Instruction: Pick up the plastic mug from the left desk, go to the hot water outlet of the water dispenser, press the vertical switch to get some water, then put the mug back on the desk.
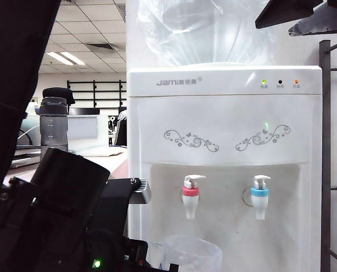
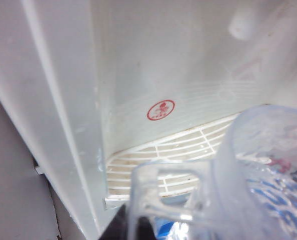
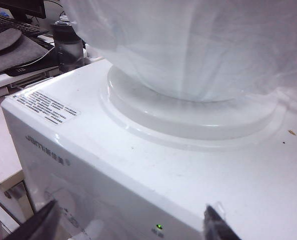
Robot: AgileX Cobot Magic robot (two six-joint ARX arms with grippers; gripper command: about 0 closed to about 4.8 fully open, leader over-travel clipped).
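The white water dispenser (image 1: pixel 225 130) fills the exterior view. Its hot water outlet (image 1: pixel 190 197) has a pink-red collar, and the white vertical switch (image 1: pixel 194 179) sits on top of it. The clear plastic mug (image 1: pixel 186 255) hangs low, right under that outlet. My left gripper (image 2: pixel 138 227) is shut on the mug's loop handle (image 2: pixel 156 192), with only a dark finger showing behind it. The mug's wall (image 2: pixel 258 175) hides the rest. My right gripper (image 3: pixel 128 227) stands open above the dispenser's top front edge, holding nothing. Its fingers (image 1: pixel 296 14) show high at the right.
A blue-collared tap (image 1: pixel 260 195) is to the right of the pink one. The drip grille (image 2: pixel 163 155) lies under the mug. A big clear bottle (image 3: pixel 188 45) sits on the dispenser. A dark grey tumbler (image 1: pixel 54 122) stands on the left desk (image 3: pixel 1 150). A dark shelf frame (image 1: pixel 325 158) rises at the right.
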